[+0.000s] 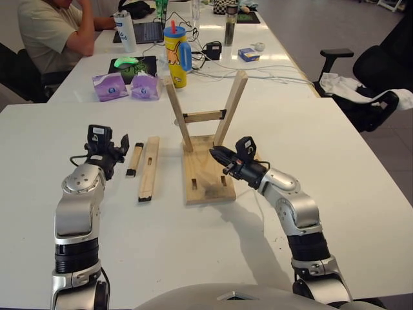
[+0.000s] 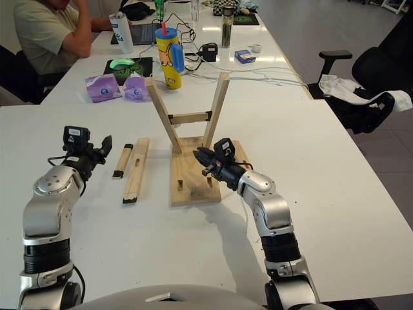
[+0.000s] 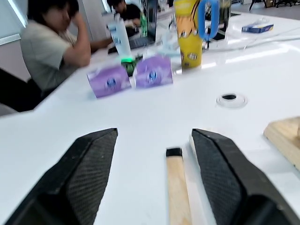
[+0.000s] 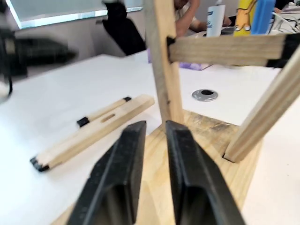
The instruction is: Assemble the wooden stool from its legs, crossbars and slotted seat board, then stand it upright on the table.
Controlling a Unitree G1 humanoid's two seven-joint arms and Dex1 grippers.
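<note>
Pale wood seat board (image 1: 203,187); loose leg (image 1: 149,168) black-tipped; white table (image 1: 335,168); yellow cup (image 1: 175,64), blue handle (image 1: 186,55); purple tissue packs (image 1: 110,86).

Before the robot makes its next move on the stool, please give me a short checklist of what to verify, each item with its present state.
1. Left gripper open and empty: ok.
2. Loose crossbar lying free on the table, just ahead of the left gripper: ok.
3. Loose leg lying flat beside that crossbar, nothing on it: ok.
4. Two mounted legs standing in the seat board, joined by a crossbar: ok.
5. Those legs pressed fully into their slots: cannot tell.
6. Right gripper empty: ok, fingers nearly closed, over the board near a mounted leg.
</note>
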